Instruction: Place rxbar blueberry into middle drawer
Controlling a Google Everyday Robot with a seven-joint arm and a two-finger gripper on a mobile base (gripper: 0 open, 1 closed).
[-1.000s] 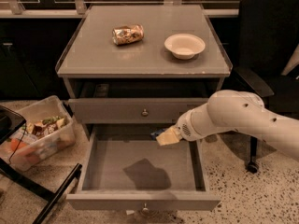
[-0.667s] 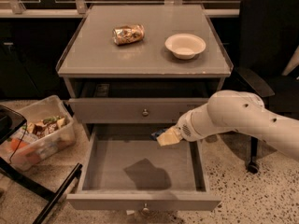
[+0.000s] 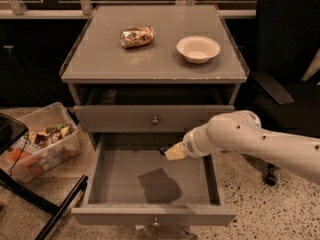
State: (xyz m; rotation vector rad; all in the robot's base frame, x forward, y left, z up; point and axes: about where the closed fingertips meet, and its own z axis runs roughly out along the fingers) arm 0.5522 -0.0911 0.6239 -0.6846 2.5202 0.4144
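The middle drawer (image 3: 115, 184) is pulled out, and its plain grey floor shows only the arm's shadow. My gripper (image 3: 172, 151) hangs over the drawer's back right part, just below the closed upper drawer front (image 3: 125, 119). A small dark blue end of the rxbar blueberry (image 3: 164, 148) sticks out at the gripper's tip, held above the drawer floor. The rest of the bar is hidden by the gripper.
On the cabinet top lie a crumpled gold-brown drink can (image 3: 136, 36) and a white bowl (image 3: 198, 49). A clear bin of snacks (image 3: 40, 144) stands on the floor to the left. A black office chair (image 3: 287, 64) stands to the right.
My gripper has shifted slightly left and down over the open drawer, with the bar still in it. Nothing else moved.
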